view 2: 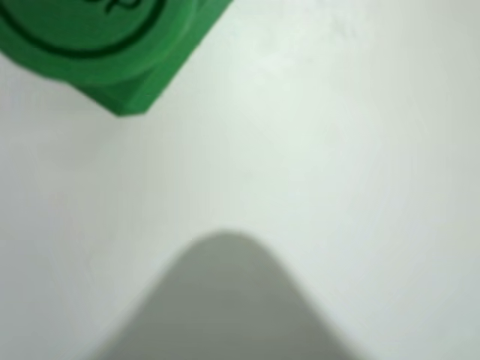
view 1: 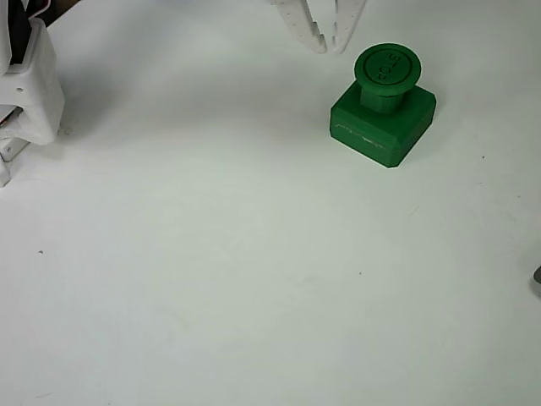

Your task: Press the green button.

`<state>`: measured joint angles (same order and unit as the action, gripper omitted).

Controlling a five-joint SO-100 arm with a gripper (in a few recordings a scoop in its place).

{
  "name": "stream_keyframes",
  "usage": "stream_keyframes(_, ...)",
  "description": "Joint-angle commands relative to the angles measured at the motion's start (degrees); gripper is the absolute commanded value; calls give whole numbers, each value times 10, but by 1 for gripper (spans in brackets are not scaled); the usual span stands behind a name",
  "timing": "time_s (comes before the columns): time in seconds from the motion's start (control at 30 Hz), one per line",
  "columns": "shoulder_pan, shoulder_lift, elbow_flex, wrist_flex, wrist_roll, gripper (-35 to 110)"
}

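Observation:
The green button (view 1: 387, 68) stands at the upper right of the white table in the overhead view, a round dark-green cap marked "STOP" on a short stem over a square green base block (view 1: 380, 127). My white gripper (view 1: 329, 46) reaches in from the top edge, just left of the cap and apart from it. Its two fingers converge with the tips close together and nothing between them. In the wrist view the green button (view 2: 90, 37) is blurred in the top left corner, and a grey blurred shape (view 2: 225, 300) rises from the bottom edge.
A white part of the arm's base (view 1: 30, 85) stands at the left edge in the overhead view. A small dark object (view 1: 537, 277) pokes in at the right edge. The bare white table (view 1: 254, 271) spreads below the button.

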<state>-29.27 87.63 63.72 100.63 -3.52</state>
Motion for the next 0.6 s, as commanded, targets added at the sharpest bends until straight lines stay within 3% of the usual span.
stream_keyframes(0.0, 3, 152, 67, 12, 14, 0)
stream_keyframes(0.3, -15, 308, 209, 11, 35, 0)
stream_keyframes(0.57, 2, 432, 335, -60, -14, 0)
